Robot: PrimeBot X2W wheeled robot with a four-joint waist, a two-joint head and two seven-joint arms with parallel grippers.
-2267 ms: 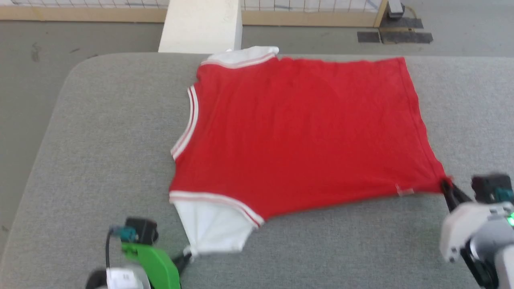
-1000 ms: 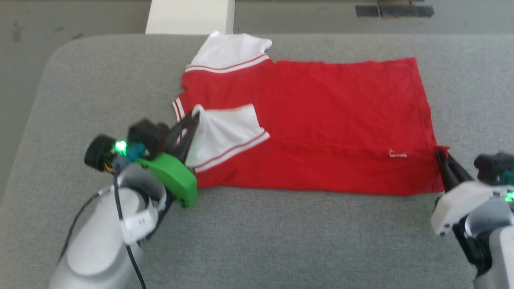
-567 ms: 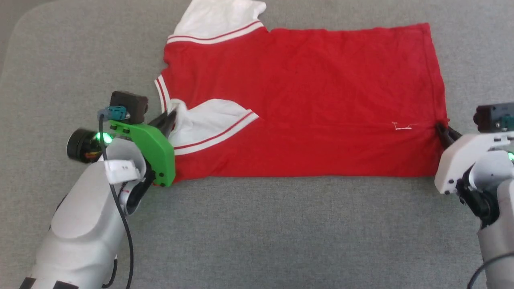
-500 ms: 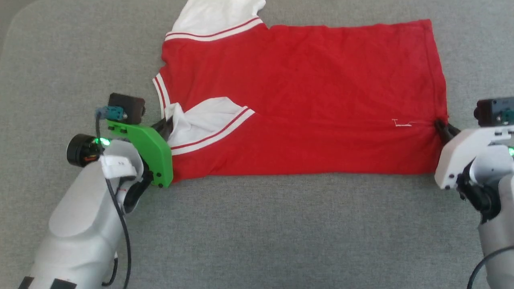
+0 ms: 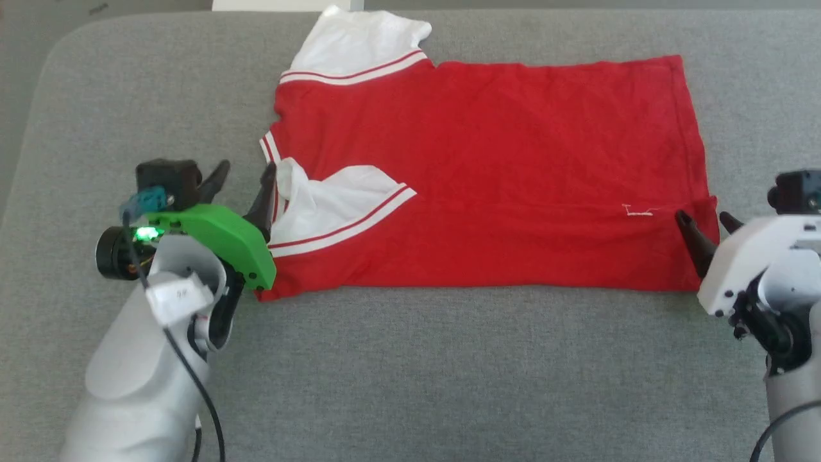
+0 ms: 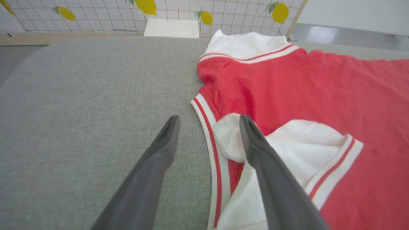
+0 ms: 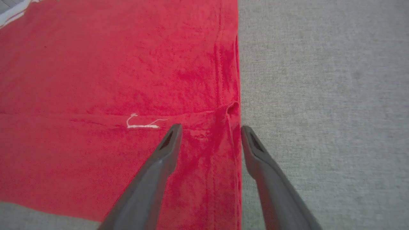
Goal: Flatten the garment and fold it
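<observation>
Surface: wide, flat grey fabric-covered pad (image 5: 410, 372) with rounded corners, reaching from side to side of the head view; darker grey floor (image 5: 13, 25) past its far left corner.
Background: in the left wrist view, a white mesh fence (image 6: 96, 19) hung with yellow lemon shapes, and a white block (image 6: 172, 28) at the pad's far edge.
Garment: red T-shirt (image 5: 500, 147) spread on the far half of the pad, neckline toward the left, hem toward the right; near strip folded over onto the body, with a straight crease running along to the hem.
Near side: white sleeve (image 5: 333, 202) turned in with that fold, lying on top of the red, its striped band slanting across.
Far side: far sleeve (image 5: 359, 38) sticking out flat, white, close to the pad's far edge.
Neck: striped trim (image 5: 268, 146) along the left edge, between the two sleeves.
Hem: small white hem tag (image 7: 142, 124), thread-thin, just below the crease, near the hem edge.
Left arm: left gripper (image 5: 247, 168) at the neckline end, fingers spread apart, one above bare pad, the other over the turned-in sleeve; contact with the cloth not clear.
Right arm: right gripper (image 5: 702, 218) at the hem end, fingers spread apart, one above the doubled red strip, the other above bare pad just past the hem edge, the edge in the gap between.
</observation>
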